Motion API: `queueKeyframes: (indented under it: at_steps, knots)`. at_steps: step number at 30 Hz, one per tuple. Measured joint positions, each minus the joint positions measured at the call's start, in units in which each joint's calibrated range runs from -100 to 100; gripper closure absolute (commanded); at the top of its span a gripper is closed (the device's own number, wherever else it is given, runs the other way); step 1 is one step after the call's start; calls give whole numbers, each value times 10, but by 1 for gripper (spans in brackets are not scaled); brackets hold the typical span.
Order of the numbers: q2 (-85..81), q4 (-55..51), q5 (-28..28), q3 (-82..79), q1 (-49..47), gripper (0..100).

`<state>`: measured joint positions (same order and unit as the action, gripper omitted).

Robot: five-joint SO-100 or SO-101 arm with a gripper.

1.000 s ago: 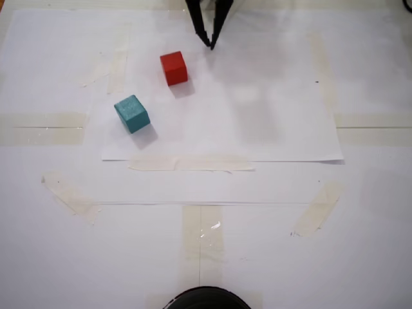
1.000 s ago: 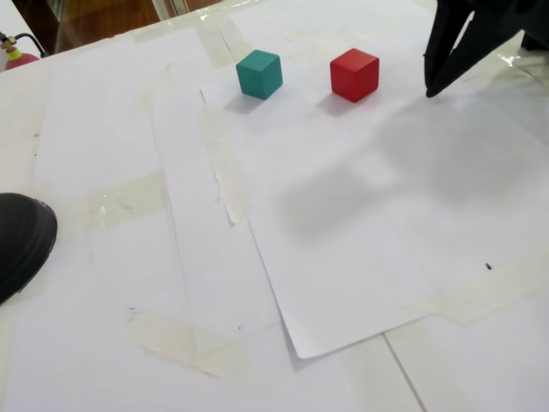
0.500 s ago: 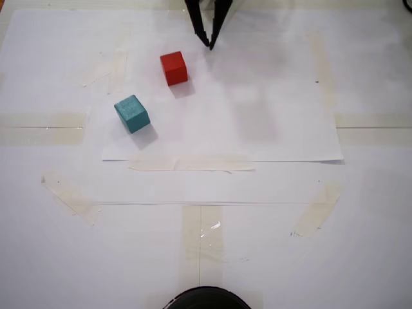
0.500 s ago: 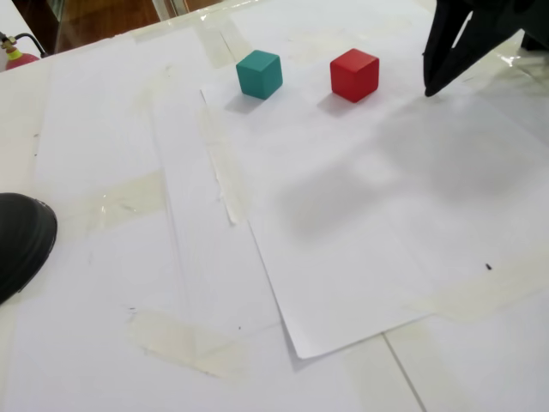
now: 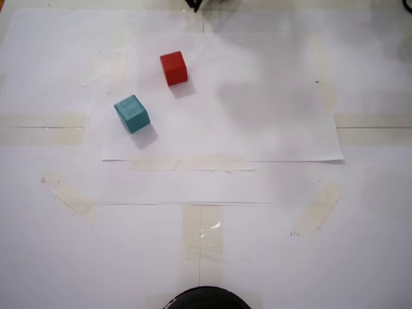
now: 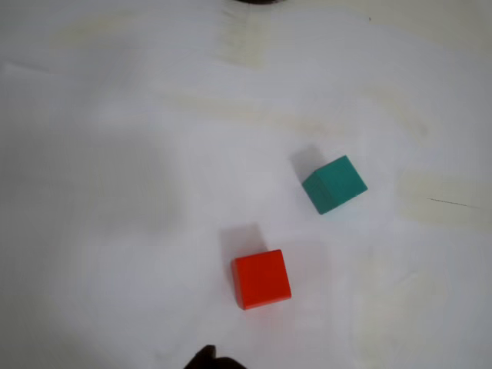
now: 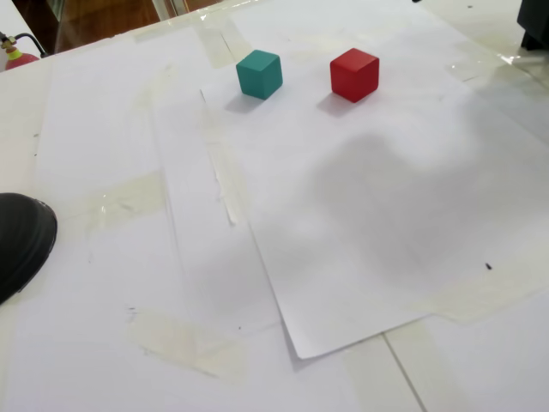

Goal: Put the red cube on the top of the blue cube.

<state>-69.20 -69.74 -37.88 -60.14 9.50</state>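
1. Paper sheets point(image 5: 257, 129), white and fastened with strips of beige tape point(image 5: 190, 164), cover the whole table in all three views.
2. The red cube point(image 5: 174, 68) sits flat on the top sheet, toward the upper left of a fixed view that looks straight down. The same cube appears at the far right of the pair in another fixed view point(image 7: 354, 74), and low in the middle of the wrist view point(image 6: 261, 278).
3. The blue cube point(image 5: 132, 113), teal in colour, rests on the same sheet, below and to the left of the red one in the downward-looking fixed view. It stands to the left of the red cube in the angled fixed view point(image 7: 259, 73) and above and to the right of it in the wrist view point(image 6: 334, 184).
4. The two cubes are near each other but apart, with bare paper between them. Neither is stacked on the other, and nothing touches either one.
5. The gripper point(image 6: 209, 358) shows only as a small dark tip at the bottom edge of the wrist view, just below the red cube and clear of it. A sliver of dark arm is at the top edge of the downward-looking view. The jaws are fully shut; they hold nothing visible.
6. A soft grey shadow lies across the paper to the right of the cubes in both fixed views.
7. A round black object point(image 7: 21, 240) sits at the left edge of the angled fixed view, well apart from the cubes.
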Motion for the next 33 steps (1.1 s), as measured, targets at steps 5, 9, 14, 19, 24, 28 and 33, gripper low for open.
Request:
queueKeyframes:
  at_steps: [5,9,14,19,24,28,33]
  knots:
    - [84,1,12,40,20,100]
    - [158,2,30,80,30,100]
    - [255,-6,54,151,31,100]
    - [325,-3,72,183,23,100]
    - [368,-1,80,191,20,88]
    - [387,-1,80,205,14,85]
    - [403,13,67,207,12,80]
